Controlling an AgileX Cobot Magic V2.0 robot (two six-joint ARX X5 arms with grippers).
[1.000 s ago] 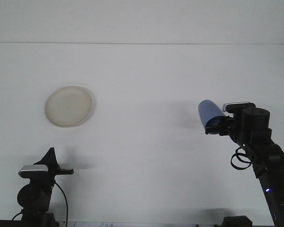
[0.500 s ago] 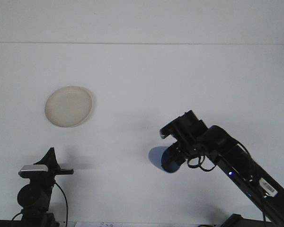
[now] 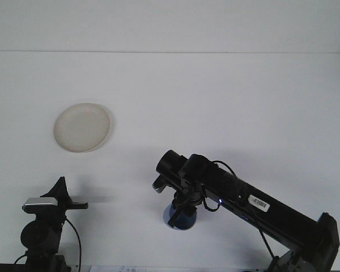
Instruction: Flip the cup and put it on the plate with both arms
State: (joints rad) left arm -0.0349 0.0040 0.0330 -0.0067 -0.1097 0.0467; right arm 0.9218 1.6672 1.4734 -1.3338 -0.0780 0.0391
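Our right jaws [image 3: 180, 205] are clamped on the blue cup [image 3: 181, 217], which is still moving low over the counter [image 3: 226, 102] directly below them, axis seemingly vertical. Our left jaws [image 3: 75, 204] look closed and empty. The plate [image 3: 82, 127] lies up-left, nearer our left arm.

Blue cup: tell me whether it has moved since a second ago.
Yes. The cup has travelled left and down with the right gripper, nearer the left gripper; the plate stayed put.
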